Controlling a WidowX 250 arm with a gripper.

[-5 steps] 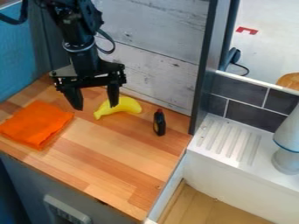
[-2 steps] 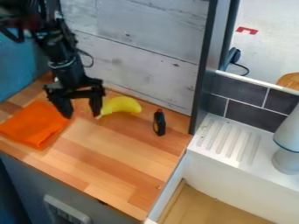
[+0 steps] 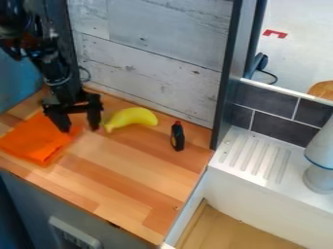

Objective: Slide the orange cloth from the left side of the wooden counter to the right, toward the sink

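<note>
Left of centre in the frame, the black gripper [image 3: 80, 130] hangs with its fingers well parted and nothing between them. It has moved leftward and slightly down the frame, off the near end of the yellow banana [image 3: 133, 117] and to the orange cloth [image 3: 39, 138]. One fingertip now overlaps the cloth's upper right part; the other is just beside the banana's narrow tip. Whether either touches anything, I cannot tell. Banana and cloth have both kept their places, so, as I judge it, the shift puts the cloth in closer reach and leaves the banana's whole outline in plain sight.

On the wooden counter [image 3: 137, 170], the cloth lies flat at the left of the frame. It is nearly square, with no strong long axis; its sides slant from upper right to lower left. The banana's long axis runs at a shallow slant, narrow tip at lower left pointing to the gripper, rounded end at upper right. Beyond it, a small dark bottle [image 3: 177, 136] stands upright, red cap up.
</note>
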